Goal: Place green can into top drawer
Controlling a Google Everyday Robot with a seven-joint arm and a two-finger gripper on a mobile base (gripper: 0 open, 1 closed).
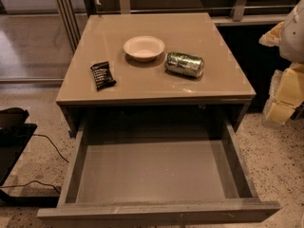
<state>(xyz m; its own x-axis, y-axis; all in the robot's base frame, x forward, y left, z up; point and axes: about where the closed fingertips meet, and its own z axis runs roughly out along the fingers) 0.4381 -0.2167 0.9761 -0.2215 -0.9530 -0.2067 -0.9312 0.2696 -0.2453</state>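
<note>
The green can (184, 63) lies on its side on the tan cabinet top (156, 82), just right of a white bowl. The top drawer (152, 172) is pulled out wide open below the cabinet top, and its grey bottom is bare. My gripper (284, 96) shows as pale yellow and white parts at the right edge of the view, right of the cabinet and well apart from the can. It holds nothing that I can see.
A white bowl (144, 47) stands at the middle back of the cabinet top. A black snack bar wrapper (102, 74) lies at its left front. Black equipment and cables (14, 141) sit on the speckled floor at left. Glass panels and railings stand behind.
</note>
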